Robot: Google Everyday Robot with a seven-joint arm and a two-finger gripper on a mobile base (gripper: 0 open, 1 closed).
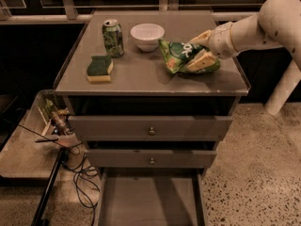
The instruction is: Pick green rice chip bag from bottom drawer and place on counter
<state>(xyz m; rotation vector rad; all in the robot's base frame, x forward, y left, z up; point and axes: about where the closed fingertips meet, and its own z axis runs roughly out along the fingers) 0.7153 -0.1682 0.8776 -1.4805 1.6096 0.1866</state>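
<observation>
The green rice chip bag (178, 55) rests on the right part of the counter (141, 76), crinkled, with its white lettering facing up. My gripper (203, 48) reaches in from the right on a white arm, its two tan fingers (202, 61) spread open at the bag's right end, low over the counter top. The bottom drawer (150, 201) is pulled out at the foot of the cabinet and its bare floor shows.
A green soda can (113, 37), a white bowl (147, 36) and a green-topped yellow sponge (99, 68) stand on the counter's left and back. Two upper drawers (150, 127) are shut. A low shelf with clutter and cables (56, 126) stands left.
</observation>
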